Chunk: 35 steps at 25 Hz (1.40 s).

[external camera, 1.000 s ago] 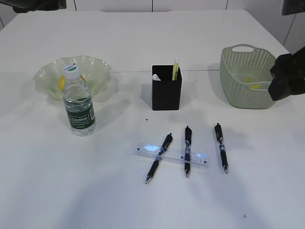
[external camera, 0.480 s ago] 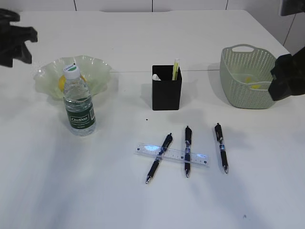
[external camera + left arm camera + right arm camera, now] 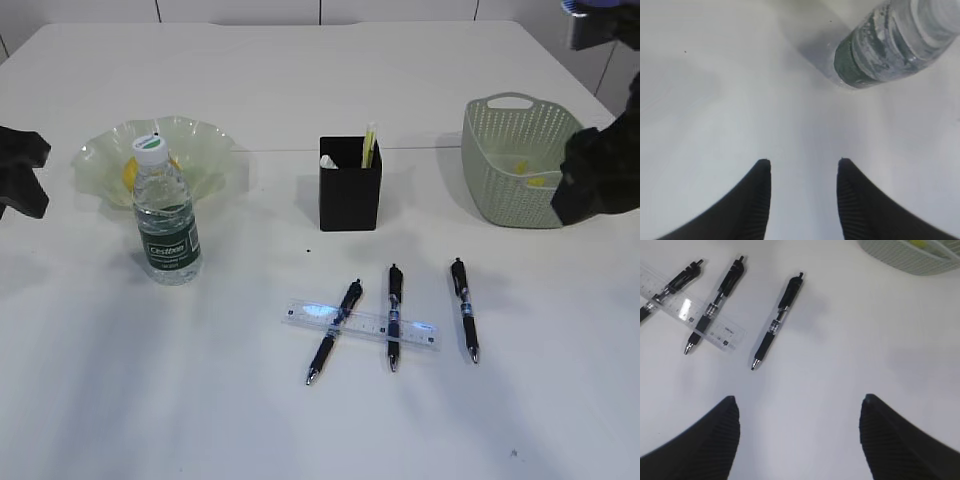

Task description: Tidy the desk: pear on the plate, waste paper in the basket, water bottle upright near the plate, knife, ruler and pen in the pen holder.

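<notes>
A water bottle point(image 3: 165, 215) stands upright in front of a pale green wavy plate point(image 3: 100, 155) that holds a yellow pear point(image 3: 130, 174). The bottle's base shows in the left wrist view point(image 3: 890, 45). A black pen holder point(image 3: 349, 197) stands mid-table with a yellow-green item in it. Three black pens point(image 3: 333, 331) point(image 3: 393, 315) point(image 3: 464, 309) lie in front; two lie across a clear ruler point(image 3: 360, 323). The right wrist view shows the pens point(image 3: 777, 320) and the ruler point(image 3: 687, 310). My left gripper point(image 3: 802, 162) is open and empty at the far left. My right gripper point(image 3: 797, 400) is open and empty by the basket point(image 3: 515, 165).
The green basket holds something yellow point(image 3: 535, 181). The table's left and right edges lie close to the arms point(image 3: 20, 175) point(image 3: 595, 180). A small dark speck point(image 3: 308, 251) lies in front of the holder.
The left arm has moved to the left edge and dropped lower beside the plate. The right arm has shifted slightly left by the basket. Objects have not moved.
</notes>
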### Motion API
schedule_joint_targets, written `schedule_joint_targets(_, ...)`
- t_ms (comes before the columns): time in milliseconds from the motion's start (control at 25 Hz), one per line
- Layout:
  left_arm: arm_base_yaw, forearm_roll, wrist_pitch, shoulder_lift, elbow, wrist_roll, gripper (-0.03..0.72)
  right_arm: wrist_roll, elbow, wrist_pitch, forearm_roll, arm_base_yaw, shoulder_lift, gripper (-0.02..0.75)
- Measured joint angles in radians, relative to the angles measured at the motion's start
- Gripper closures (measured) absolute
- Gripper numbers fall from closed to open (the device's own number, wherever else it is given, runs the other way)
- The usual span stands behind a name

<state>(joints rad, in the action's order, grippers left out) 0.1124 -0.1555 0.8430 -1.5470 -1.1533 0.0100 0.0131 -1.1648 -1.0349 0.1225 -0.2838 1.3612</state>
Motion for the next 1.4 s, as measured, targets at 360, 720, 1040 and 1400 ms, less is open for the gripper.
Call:
schedule_joint_targets(360, 0.000, -0.046, -0.022, 0.045, 0.095, 0.025, 0.332, 0.072, -0.062, -0.020, -0.059, 0.000, 0.056, 0.182)
schedule_joint_targets(720, 0.000, -0.122, -0.127, 0.155, 0.336, 0.032, 0.326, 0.196, -0.231, -0.102, -0.065, -0.050, 0.205, 0.182)
schedule_joint_targets(1040, 0.000, -0.180, -0.173, 0.155, 0.352, 0.103, 0.309, 0.367, -0.310, -0.128, -0.065, -0.174, 0.386, 0.182)
schedule_joint_targets(1400, 0.000, -0.393, -0.205, 0.097, 0.352, 0.293, 0.230, 0.417, -0.323, -0.029, -0.062, -0.193, 0.487, 0.182)
